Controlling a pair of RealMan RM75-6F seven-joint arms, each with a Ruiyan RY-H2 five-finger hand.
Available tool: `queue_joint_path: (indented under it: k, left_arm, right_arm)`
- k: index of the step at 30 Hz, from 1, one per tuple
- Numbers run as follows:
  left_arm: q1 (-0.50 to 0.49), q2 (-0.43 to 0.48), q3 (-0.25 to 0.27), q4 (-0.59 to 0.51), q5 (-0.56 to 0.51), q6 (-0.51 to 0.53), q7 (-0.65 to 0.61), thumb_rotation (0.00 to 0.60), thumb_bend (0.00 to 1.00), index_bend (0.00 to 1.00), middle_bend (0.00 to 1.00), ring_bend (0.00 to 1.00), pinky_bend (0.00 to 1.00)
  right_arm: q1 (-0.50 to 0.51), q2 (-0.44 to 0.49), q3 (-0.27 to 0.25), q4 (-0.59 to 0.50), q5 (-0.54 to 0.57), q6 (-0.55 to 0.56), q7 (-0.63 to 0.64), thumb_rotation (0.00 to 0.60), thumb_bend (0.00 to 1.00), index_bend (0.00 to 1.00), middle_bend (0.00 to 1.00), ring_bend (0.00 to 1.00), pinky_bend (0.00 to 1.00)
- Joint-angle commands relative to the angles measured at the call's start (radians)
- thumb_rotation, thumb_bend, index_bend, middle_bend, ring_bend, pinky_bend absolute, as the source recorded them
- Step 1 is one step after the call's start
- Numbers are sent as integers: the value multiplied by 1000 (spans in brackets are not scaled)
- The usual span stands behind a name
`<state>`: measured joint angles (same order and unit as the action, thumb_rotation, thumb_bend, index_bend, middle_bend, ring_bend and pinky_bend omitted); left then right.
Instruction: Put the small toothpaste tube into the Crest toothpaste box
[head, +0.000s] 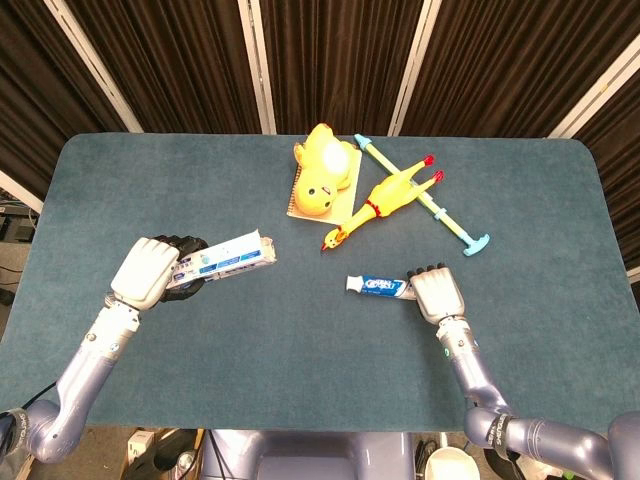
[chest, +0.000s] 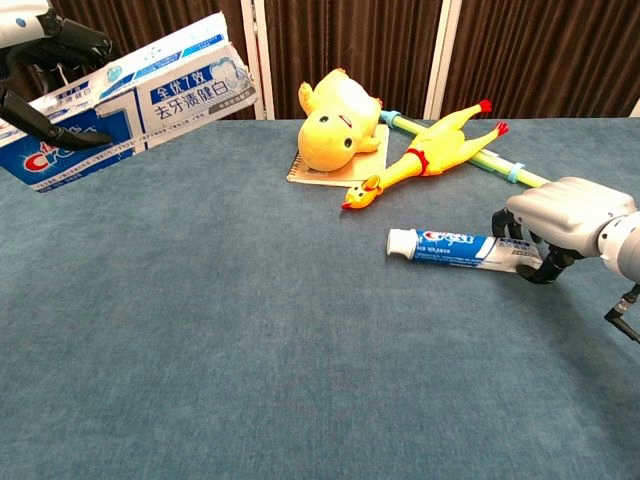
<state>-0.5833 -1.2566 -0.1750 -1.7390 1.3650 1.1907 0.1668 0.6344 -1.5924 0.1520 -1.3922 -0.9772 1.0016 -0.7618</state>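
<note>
The small toothpaste tube (head: 378, 286) (chest: 455, 247) lies on the blue table, cap pointing left. My right hand (head: 437, 293) (chest: 565, 215) is at its tail end, fingers curled over it and thumb under it, gripping that end. My left hand (head: 148, 272) (chest: 40, 45) holds the Crest toothpaste box (head: 225, 257) (chest: 130, 100) above the table's left side. The box's open flap end points right, toward the tube. A wide stretch of table separates the box from the tube.
A yellow duck plush (head: 322, 170) (chest: 335, 125) lies on a flat pad at the back middle. Beside it are a rubber chicken (head: 385, 200) (chest: 425, 155) and a long green-and-blue stick (head: 425, 200). The table's front edge (head: 300, 425) is near both forearms.
</note>
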Motion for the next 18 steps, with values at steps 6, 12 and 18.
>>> queue_joint_path:
  k: [6,12,18]
  left_arm:
    - [0,-13,7,12,8,-3,-7,600,409,405,568,523,556]
    - [-3,-42,7,-2,13,-10,-66,600,410,414,573,530,556]
    - [-57,-136,-11,59,-11,-76,-78,600,410,413,573,530,556]
  right_arm:
    - [-7,44,-11,-48,-94,38,81,600,723,835,715,644,575]
    - [-15,146,-9,-112,-250,92,206,600,755,852,727,654,592]
    - [-13,311,27,-184,-389,156,327,600,772,879,745,674,592]
